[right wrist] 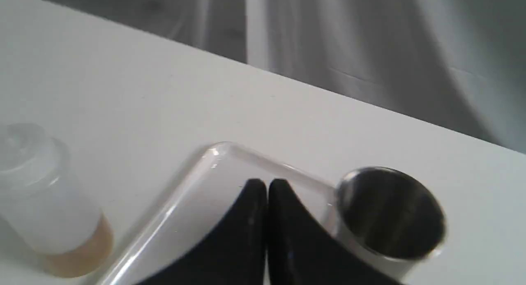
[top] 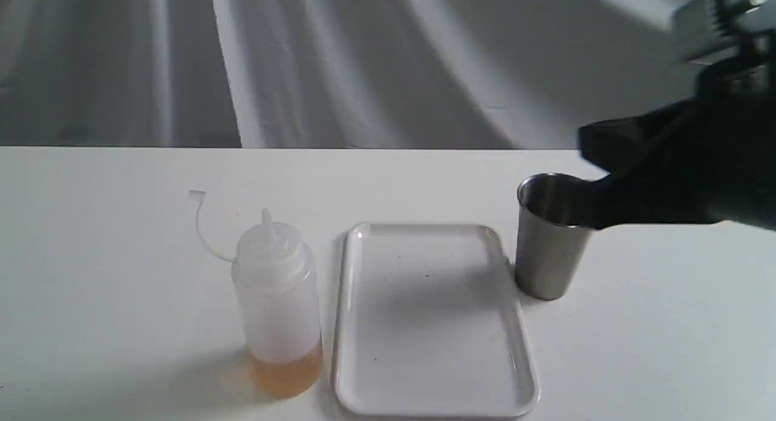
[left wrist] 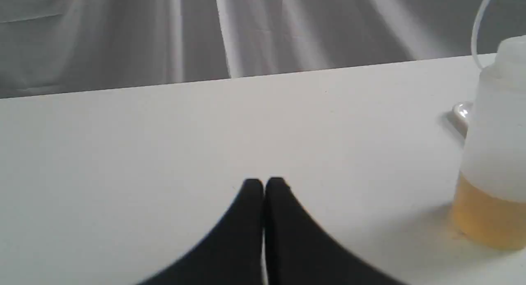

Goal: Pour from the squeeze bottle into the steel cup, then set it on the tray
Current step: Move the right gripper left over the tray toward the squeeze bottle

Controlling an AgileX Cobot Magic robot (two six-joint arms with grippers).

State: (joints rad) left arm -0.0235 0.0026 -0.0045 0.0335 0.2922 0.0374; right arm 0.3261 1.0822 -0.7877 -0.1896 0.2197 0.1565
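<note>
The squeeze bottle [top: 277, 306] stands upright on the white table, left of the tray [top: 430, 324], with amber liquid at its bottom and its cap strap curling up to the left. The steel cup [top: 550, 239] stands upright just right of the tray. My right gripper [right wrist: 266, 183] is shut and empty, moving fast, high up to the right of the tray, near the steel cup [right wrist: 390, 215]; in the exterior view its black body [top: 667, 178] covers part of the cup's rim. My left gripper [left wrist: 264, 182] is shut and empty, low over bare table, with the squeeze bottle [left wrist: 495, 153] off to its side.
The table's far edge [top: 303, 147] runs across the back, with a grey draped cloth [top: 364, 63] behind it. The left arm does not show in the exterior view.
</note>
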